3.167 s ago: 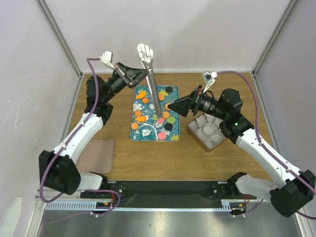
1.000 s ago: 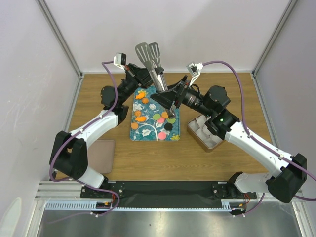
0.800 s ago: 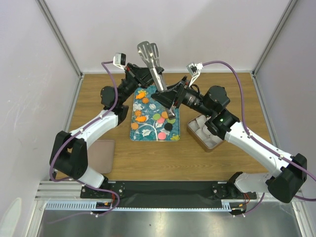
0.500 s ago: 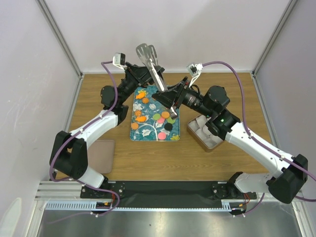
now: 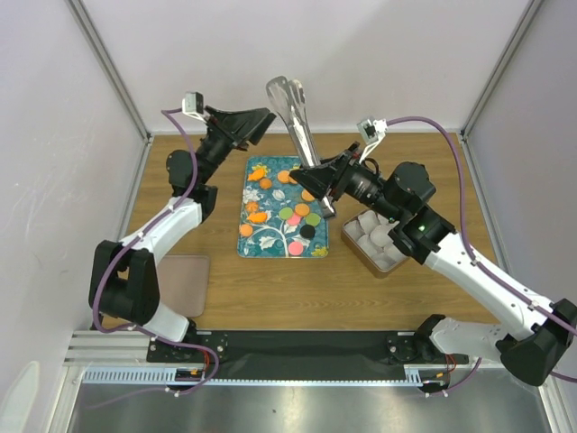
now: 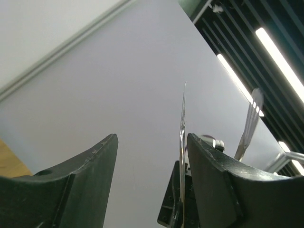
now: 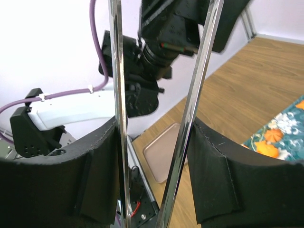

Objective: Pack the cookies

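Top external view: I work two arms over a wooden table (image 5: 433, 171), and both of my hands are raised above it.
Mat: a flat pinkish-brown pad (image 5: 176, 284) lies on the table at the far left, near my left arm's base.
Left hand: my left gripper (image 5: 261, 122) hangs in the air beyond the tray's left corner. In the left wrist view its fingers (image 6: 90, 180) stand apart with nothing between them.
Tongs: long, shiny metal tongs (image 5: 293, 117) tilt up and away over the tray, flat ends on top.
Tray: a teal tray (image 5: 275, 236) printed with orange and white leaves lies mid-table.
Cookies: the cookies (image 5: 307, 231) are small flat discs in orange, green, pink and black. All of them lie scattered on the tray, some touching.
Right hand: my right gripper (image 5: 313, 180) is clamped around the tongs' two arms, low on them, above the tray's right side.
Box: a brown box (image 5: 359, 255) with white cups sits just right of the tray.
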Motion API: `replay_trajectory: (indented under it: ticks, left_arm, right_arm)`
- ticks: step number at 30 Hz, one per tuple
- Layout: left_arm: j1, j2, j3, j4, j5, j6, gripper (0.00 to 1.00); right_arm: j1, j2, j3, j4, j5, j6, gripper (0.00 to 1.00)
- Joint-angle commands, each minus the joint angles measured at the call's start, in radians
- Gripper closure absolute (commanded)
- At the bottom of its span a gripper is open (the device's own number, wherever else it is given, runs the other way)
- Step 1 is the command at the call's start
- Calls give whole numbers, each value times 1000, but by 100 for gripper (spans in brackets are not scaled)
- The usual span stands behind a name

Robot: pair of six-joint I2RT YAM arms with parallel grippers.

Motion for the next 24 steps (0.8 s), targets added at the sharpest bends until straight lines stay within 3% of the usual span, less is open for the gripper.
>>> replay_trajectory:
  ticks: [1, 4, 7, 9, 11, 12, 16, 21, 24]
  left_arm:
    - [49, -5, -1, 6, 23, 22, 34]
    - [78, -22, -40, -35, 34, 54, 34]
    - [90, -80, -50, -260, 61, 162, 35]
    - [89, -149, -1, -605, 52, 267, 35]
    - [87, -219, 60, -966, -6, 499, 35]
    - [87, -250, 68, -1047, -29, 500, 36]
    - [86, -366, 97, -1394, -133, 759, 38]
    - [50, -486, 105, -1634, -256, 1050, 37]
    - [-32, -554, 69, -1734, -381, 1131, 38]
  right_arm:
    - [-17, -43, -9, -18, 35, -23, 45]
    - [-37, -65, -13, -72, 51, -28, 46]
    - [-68, -89, -7, -154, 80, -34, 46]
    - [-83, -98, 4, -239, 91, -34, 47]
    - [-99, -100, 31, -364, 143, -51, 47]
    - [-103, -100, 40, -401, 143, -57, 47]
    - [-116, -53, 85, -564, 198, -106, 47]
    - [-106, 27, 102, -696, 218, -150, 46]
    - [-88, 105, 114, -747, 246, -180, 47]
